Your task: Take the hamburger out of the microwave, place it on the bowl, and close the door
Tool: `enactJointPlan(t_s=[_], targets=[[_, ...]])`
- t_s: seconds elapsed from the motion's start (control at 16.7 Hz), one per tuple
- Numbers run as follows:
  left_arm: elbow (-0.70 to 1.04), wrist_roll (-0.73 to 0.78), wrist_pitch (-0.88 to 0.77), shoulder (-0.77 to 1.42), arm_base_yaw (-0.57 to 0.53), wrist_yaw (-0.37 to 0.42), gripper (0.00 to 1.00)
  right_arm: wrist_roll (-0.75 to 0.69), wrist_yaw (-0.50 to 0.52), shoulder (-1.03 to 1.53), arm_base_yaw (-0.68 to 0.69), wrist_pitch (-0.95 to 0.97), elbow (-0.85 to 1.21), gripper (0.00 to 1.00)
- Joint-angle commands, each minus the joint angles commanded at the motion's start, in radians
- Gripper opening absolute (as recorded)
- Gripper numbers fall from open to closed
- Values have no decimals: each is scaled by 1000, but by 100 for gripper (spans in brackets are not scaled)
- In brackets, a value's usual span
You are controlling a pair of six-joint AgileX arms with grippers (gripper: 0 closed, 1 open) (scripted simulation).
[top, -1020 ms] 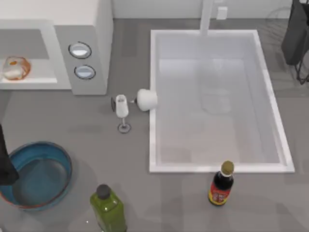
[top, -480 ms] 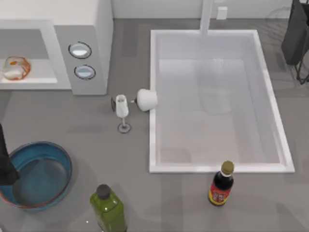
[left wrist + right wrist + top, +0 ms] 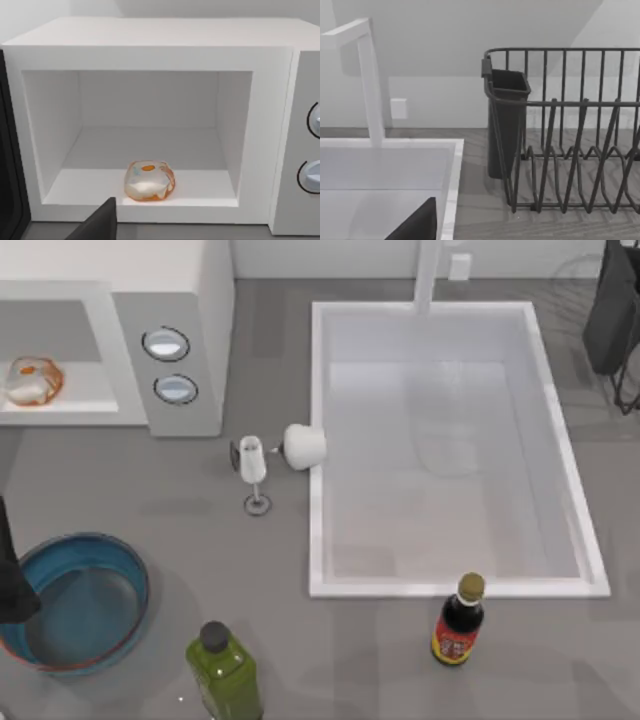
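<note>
Nothing legible anywhere on the counter. The dark sauce bottle near the sink's front edge carries a red and yellow label, but its print is too small to make out. The microwave panel's two dials bear no readable marks.

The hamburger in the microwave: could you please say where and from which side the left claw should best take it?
Probably across the hamburger's rounded sides, coming in level through the open front of the microwave. It sits near the front edge of the cavity floor, and the cavity roof blocks any approach from above.
</note>
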Motion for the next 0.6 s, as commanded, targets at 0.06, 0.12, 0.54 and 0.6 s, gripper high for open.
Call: enactJointPlan(t_s=[0.06,0.12,0.54,0.6], targets=[[0,0,0,0,0,0,100,0,0,0,0,0,0,100],[0,0,0,0,0,0,100,0,0,0,0,0,0,100],[11,1,14,28,1,2,100,0,0,0,0,0,0,100],[22,1,28,57,3,4,100,0,0,0,0,0,0,100]])
